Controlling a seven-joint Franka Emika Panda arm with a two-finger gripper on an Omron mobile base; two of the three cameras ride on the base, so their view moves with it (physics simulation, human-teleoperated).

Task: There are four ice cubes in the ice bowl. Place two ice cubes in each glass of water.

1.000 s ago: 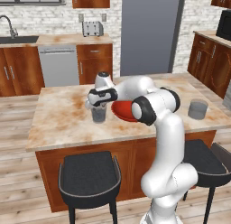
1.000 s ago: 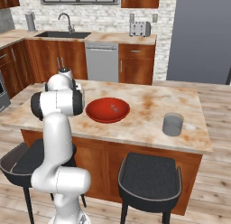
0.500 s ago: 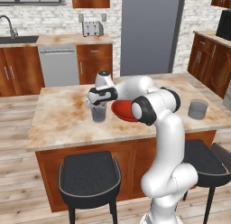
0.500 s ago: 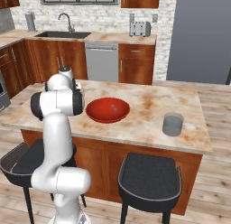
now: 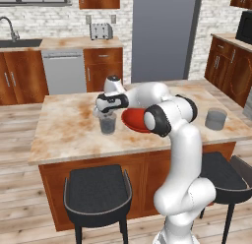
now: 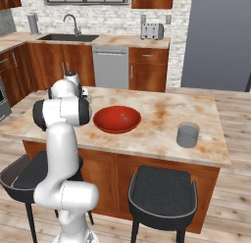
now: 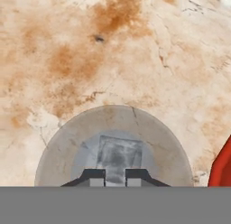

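Ice cube (image 7: pixel 118 157), small, pale and translucent, sits below the empty tool (image 7: pixel 115 175) tips, in the near grey translucent tumbler (image 5: pixel 107 123) on the marbled desk (image 5: pixel 64 125). Best to rise clear of the glass and go back to the ice bowl. No readable writing.

Marble island counter (image 6: pixel 162 117) bearing red ice bowl (image 6: pixel 117 119) and two tumblers (image 6: pixel 188 134) (image 5: pixel 108 123).

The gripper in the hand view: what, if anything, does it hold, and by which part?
It holds nothing. An ice cube lies beyond the gripper, in the glass; no contact shows.
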